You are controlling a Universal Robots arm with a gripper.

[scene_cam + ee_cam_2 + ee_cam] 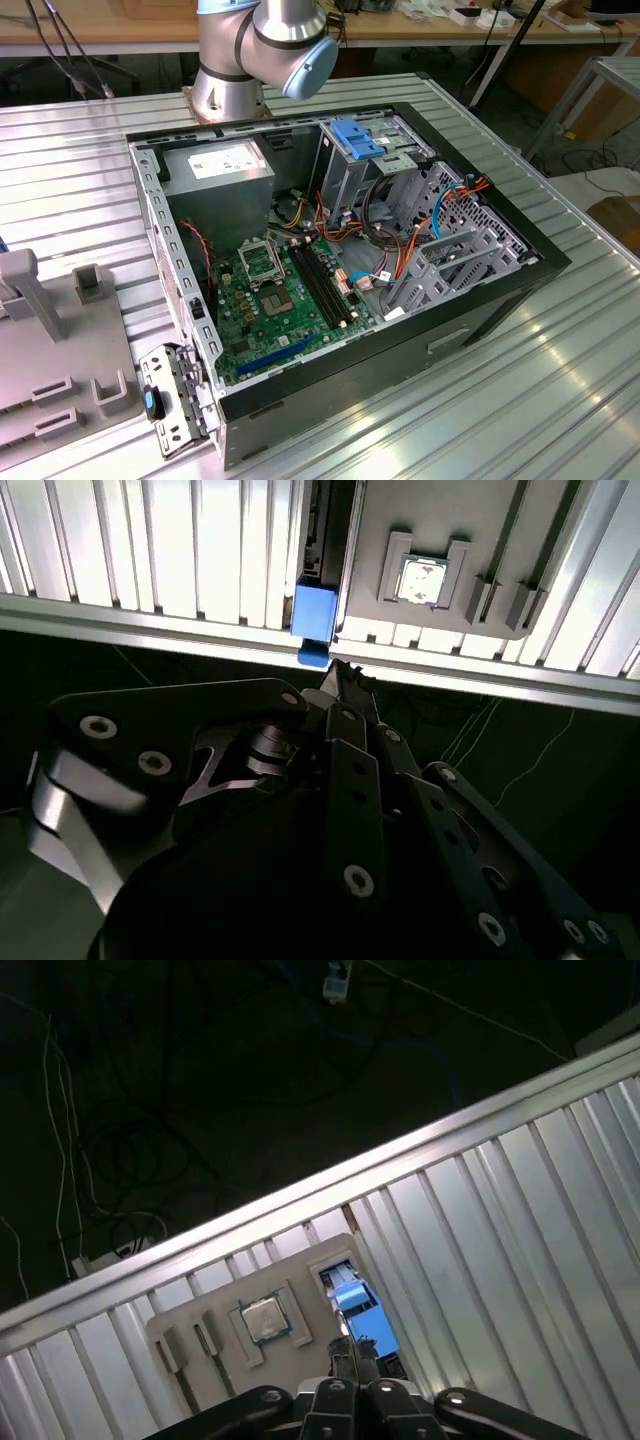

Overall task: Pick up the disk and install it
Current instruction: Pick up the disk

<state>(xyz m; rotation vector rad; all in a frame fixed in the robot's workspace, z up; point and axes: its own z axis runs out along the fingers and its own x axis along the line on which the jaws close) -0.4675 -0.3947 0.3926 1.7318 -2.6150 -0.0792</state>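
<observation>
Seen in the second wrist view, the gripper (340, 675) hung with its fingertips pinched together on nothing, just short of the disk (312, 615). The disk's blue-railed end stood in a slot of the grey fixture plate (440, 520), near the edge of the ribbed metal table (150, 550).

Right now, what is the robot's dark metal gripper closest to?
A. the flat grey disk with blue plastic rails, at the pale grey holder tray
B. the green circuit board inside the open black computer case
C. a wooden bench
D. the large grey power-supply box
A: in both wrist views the gripper hangs right by the blue-railed disk, at the edge of the pale grey holder tray on the ribbed metal table.
</observation>
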